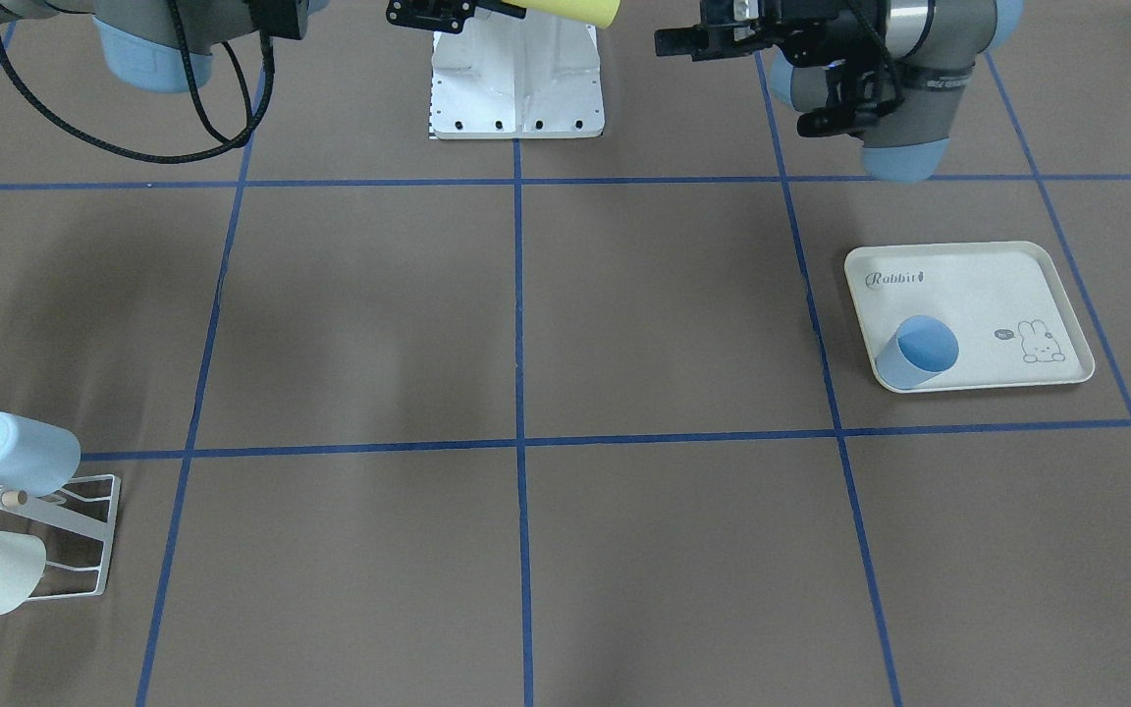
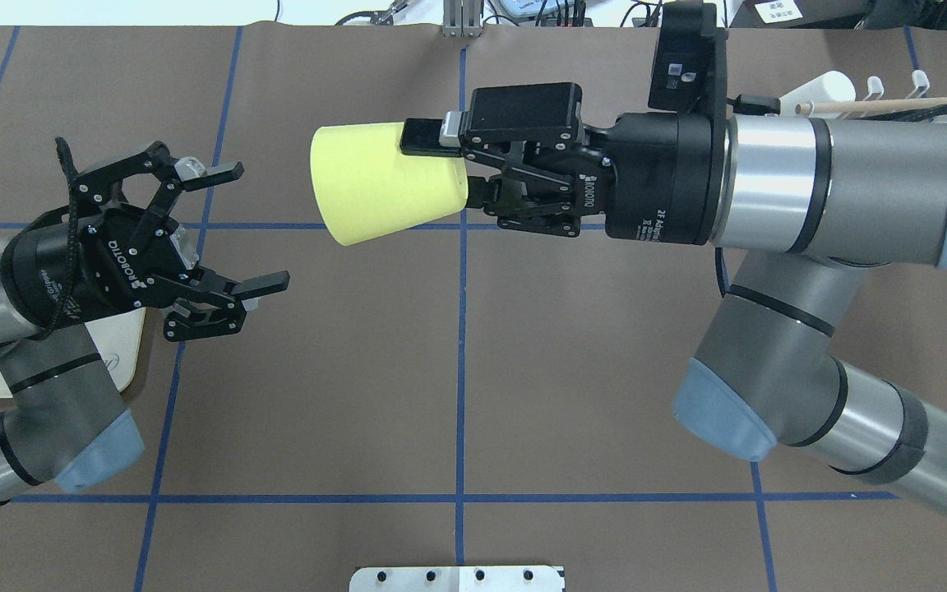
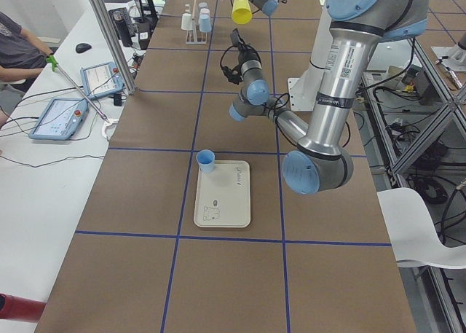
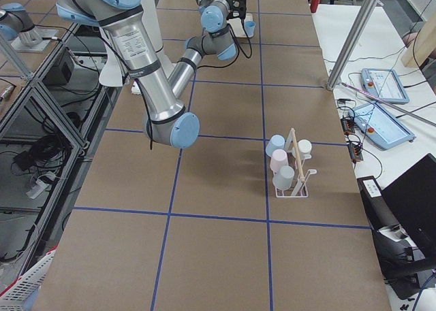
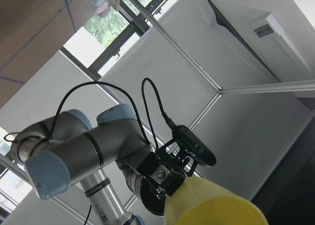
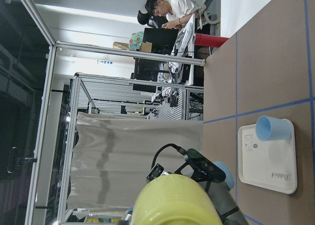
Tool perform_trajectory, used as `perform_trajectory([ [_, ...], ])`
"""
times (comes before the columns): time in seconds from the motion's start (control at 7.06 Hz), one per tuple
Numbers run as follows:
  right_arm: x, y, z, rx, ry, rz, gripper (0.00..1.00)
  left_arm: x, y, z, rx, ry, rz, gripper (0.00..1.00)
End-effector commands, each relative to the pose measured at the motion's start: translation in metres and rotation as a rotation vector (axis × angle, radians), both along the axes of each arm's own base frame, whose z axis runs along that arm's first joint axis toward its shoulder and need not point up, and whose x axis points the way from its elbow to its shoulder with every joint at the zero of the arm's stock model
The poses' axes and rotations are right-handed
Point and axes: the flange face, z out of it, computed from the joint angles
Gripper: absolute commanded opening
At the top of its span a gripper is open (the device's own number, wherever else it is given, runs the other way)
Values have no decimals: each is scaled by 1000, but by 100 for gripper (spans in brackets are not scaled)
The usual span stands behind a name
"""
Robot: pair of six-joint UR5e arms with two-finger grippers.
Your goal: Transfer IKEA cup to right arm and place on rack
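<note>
The IKEA cup (image 2: 383,182) is yellow and hangs on its side in mid-air, its wide end pointing toward my left arm. My right gripper (image 2: 443,164) is shut on its narrow end. About a cup's length away, my left gripper (image 2: 261,227) stands open and touches nothing. The cup (image 1: 575,8) also shows at the top edge of the front view, and it fills the bottom of the right wrist view (image 6: 177,200). The white wire rack (image 1: 84,535) with its wooden dowel stands at the table's end on my right, holding a light-blue, a pink and a white cup.
A cream rabbit-print tray (image 1: 997,285) lies on my left side with a blue cup (image 1: 919,352) standing upright at one corner. The robot's white base plate (image 1: 516,88) sits at the table's middle edge. A person sits at a side bench in the left exterior view.
</note>
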Motion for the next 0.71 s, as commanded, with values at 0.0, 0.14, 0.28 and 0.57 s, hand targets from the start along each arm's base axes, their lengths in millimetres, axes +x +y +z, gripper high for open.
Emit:
perform_trajectory([
  [0.0, 34, -46, 26, -80, 144, 78, 27, -30, -38, 35, 95, -363, -113, 100],
  [0.14, 49, -70, 42, -95, 250, 118, 27, -53, -67, 46, 172, -591, -99, 100],
  [0.28, 56, -87, 64, -60, 378, 187, 27, -72, -86, 60, 267, -755, -104, 100],
  [0.57, 82, -132, 99, -24, 623, 303, 27, -106, -111, 102, 286, -948, -151, 100],
])
